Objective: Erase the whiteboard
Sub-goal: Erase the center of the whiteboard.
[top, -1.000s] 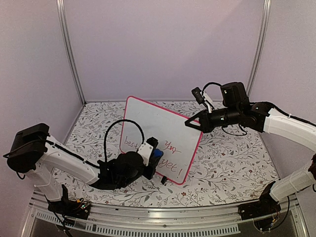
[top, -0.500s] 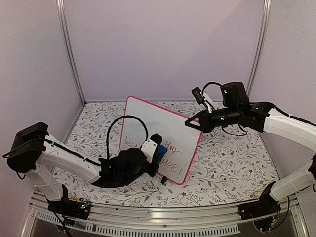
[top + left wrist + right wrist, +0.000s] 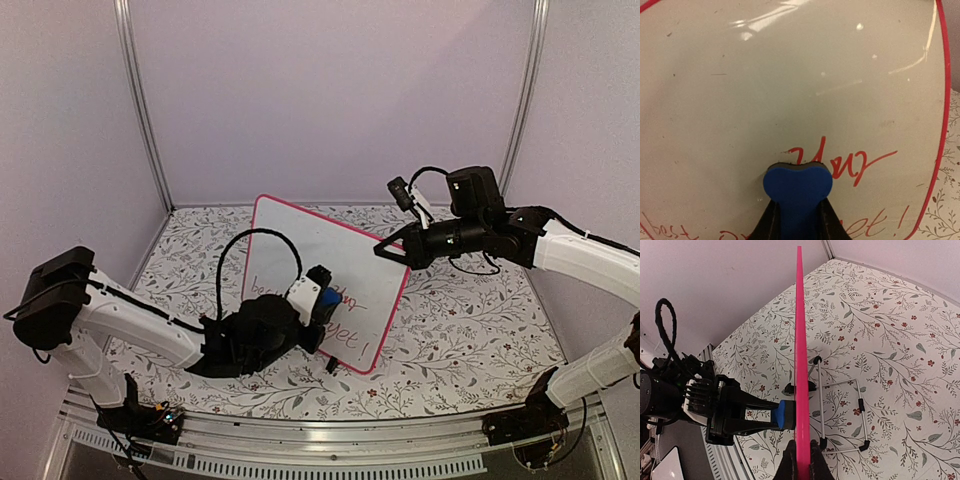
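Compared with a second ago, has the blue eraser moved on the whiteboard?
Yes. In the top view the blue eraser, pinched in the left claw, has slid slightly right and up the whiteboard, toward its right pink edge.

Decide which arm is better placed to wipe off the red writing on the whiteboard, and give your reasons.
Left. The left gripper is shut on the blue eraser, which sits against the whiteboard right at the red writing. The right gripper is shut on the board's pink frame, steadying it.

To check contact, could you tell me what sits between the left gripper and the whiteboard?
A blue eraser, clamped by the left gripper, touching the whiteboard; see right wrist view.
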